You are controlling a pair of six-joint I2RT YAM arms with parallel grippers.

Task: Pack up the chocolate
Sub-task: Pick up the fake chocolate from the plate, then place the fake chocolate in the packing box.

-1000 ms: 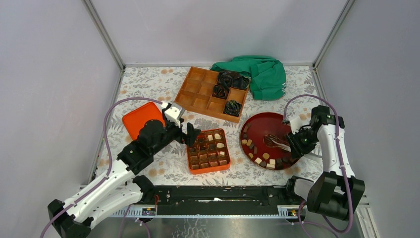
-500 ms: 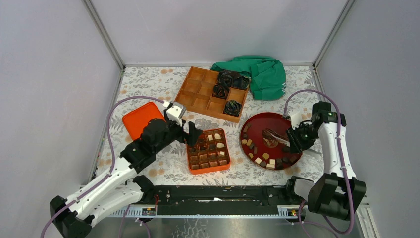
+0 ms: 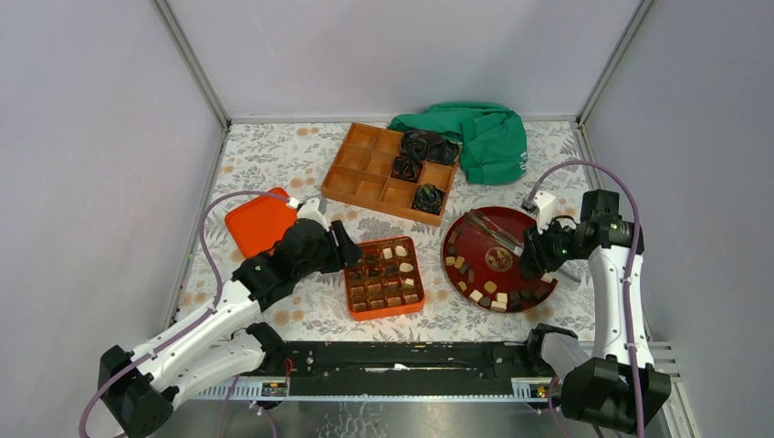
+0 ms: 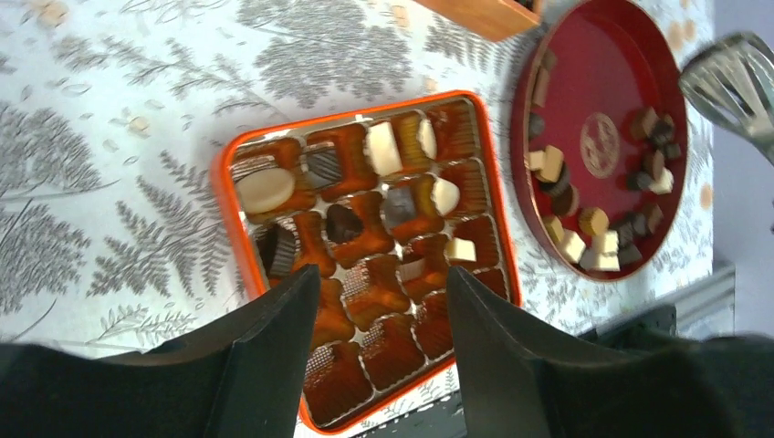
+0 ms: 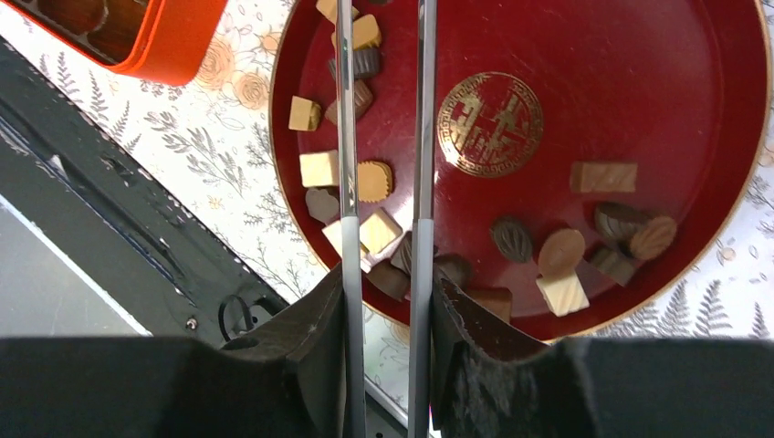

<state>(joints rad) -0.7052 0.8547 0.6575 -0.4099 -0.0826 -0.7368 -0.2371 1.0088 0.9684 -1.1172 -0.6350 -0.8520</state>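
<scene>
**Pack the chocolate, mid-task.** Over the past second the left end effector (image 4: 381, 283) has drawn its fingers in from their widest. They stand apart with nothing between them, and it has dropped closer to the 10 o'clock corner of the orange tray (image 4: 222, 196) in the top view. The right end effector (image 5: 383, 297), clamped on metal tongs (image 5: 423, 137), has swung the tips from the middle of the red plate (image 5: 639, 82) to about its 11 o'clock. Whether the tips carry a piece cannot be told.

Judgement: the right arm is between a pick and a delivery, and the left is settling at the tray, perhaps to steady it. Packing is partly done.

The chocolate (image 5: 319, 169) lies in two places. Some pieces sit in the tray's cells, directly under the left fingers. The rest lie loose on the plate, gathered along its rim from 9 o'clock through 6 to about 4. In the top view that loose chocolate lies at roughly 6 o'clock of the tong tips. In the right wrist view the tong arms pass straight over several tan and dark pieces.
</scene>
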